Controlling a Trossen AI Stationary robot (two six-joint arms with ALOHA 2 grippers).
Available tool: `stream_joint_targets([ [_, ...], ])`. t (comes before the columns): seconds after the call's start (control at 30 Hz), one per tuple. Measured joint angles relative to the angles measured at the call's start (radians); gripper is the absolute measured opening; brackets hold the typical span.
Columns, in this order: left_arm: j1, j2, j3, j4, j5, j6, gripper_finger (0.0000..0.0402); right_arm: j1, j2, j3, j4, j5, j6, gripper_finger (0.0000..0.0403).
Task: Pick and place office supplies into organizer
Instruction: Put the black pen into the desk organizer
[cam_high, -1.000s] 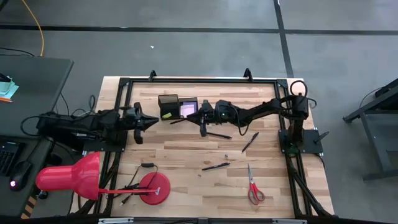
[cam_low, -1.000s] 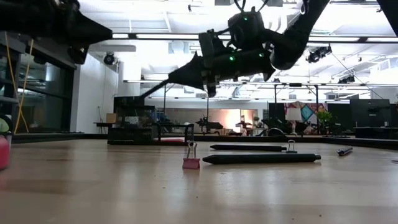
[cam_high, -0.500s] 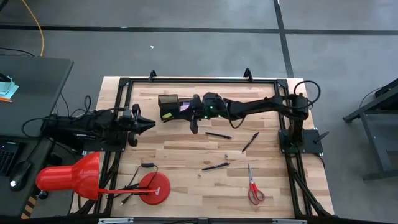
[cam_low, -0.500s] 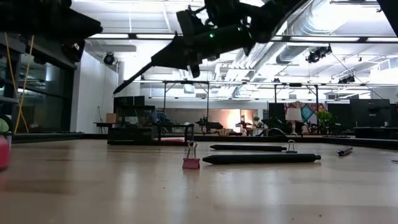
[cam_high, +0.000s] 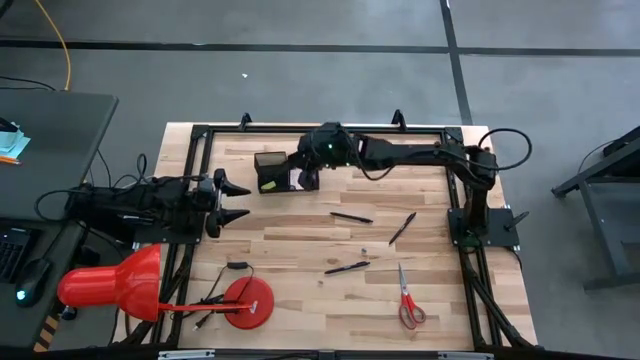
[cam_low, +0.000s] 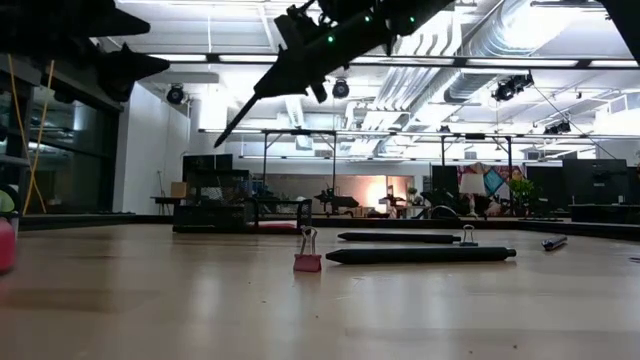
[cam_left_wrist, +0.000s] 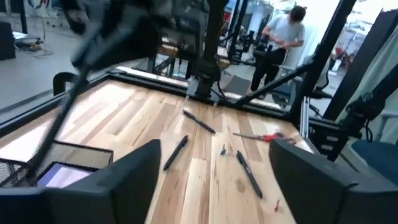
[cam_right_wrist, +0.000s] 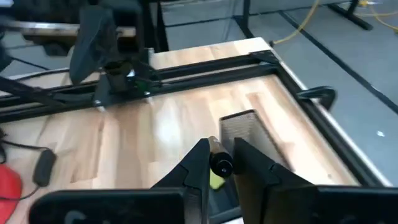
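My right gripper (cam_high: 304, 176) reaches over the far left of the table, shut on a slim black pen (cam_low: 245, 112) that slants down above the black organizer (cam_high: 272, 171). A purple pad (cam_left_wrist: 62, 176) and a yellow piece (cam_high: 268, 184) lie inside the organizer. My left gripper (cam_high: 232, 199) stands open and empty at the table's left edge, level with the organizer. Three more pens (cam_high: 352, 217) (cam_high: 402, 228) (cam_high: 346, 267) lie flat mid-table. Red-handled scissors (cam_high: 408, 301) lie at the near right. My right gripper pinches the pen's upper end (cam_right_wrist: 221, 165) between its two fingers. The pen runs forward past the fingertips, roughly in line with them. It is lifted clear and slants steeply, its lower tip (cam_low: 218, 143) pointing down toward the organizer.
A red desk lamp (cam_high: 150, 285) with a round base (cam_high: 248, 303) stands at the near left. A small pink binder clip (cam_low: 307, 256) stands on the wood. A black frame (cam_high: 320, 128) rims the table. A person (cam_left_wrist: 280, 37) stands beyond it.
My right gripper has carried the pen up and toward the table's far left, from beside the organizer to above it, and the pen has tipped steeper. My left gripper has opened and drawn back slightly toward the left edge.
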Motion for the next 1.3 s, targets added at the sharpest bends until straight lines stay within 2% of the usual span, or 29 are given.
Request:
stream_joint_targets([
  [0.13, 0.0, 0.0, 0.0, -0.02, 0.004, 0.004, 0.0332, -0.029, 0.0, 0.076, -0.107, 0.004, -0.002, 0.0047],
  [0.3, 0.0, 0.0, 0.0, -0.071, 0.002, 0.004, 0.0362, -0.065, 0.0, 0.104, -0.138, 0.003, -0.002, 0.0042],
  [0.63, 0.0, 0.0, 0.0, -0.082, -0.016, 0.015, 0.0381, -0.094, 0.072, 0.131, -0.133, -0.066, 0.016, 0.0044],
  [0.73, 0.0, 0.0, 0.0, -0.082, -0.019, 0.015, 0.0381, -0.091, 0.127, 0.22, -0.213, -0.105, 0.023, 0.0041],
  [0.87, 0.0, 0.0, 0.0, -0.082, -0.019, 0.015, 0.0383, -0.077, 0.218, 0.401, -0.385, -0.032, -0.018, 0.0044],
  [1.13, 0.0, 0.0, 0.0, -0.117, -0.019, 0.014, 0.0383, -0.077, 0.411, 0.756, -0.656, -0.041, -0.045, 0.0043],
  [1.2, 0.0, 0.0, 0.0, -0.124, -0.019, 0.01, 0.0383, -0.079, 0.459, 0.811, -0.697, -0.04, -0.046, 0.0043],
  [1.3, 0.0, 0.001, -0.001, -0.135, -0.019, -0.005, 0.0381, -0.088, 0.475, 0.77, -0.666, -0.06, -0.05, 0.0049],
])
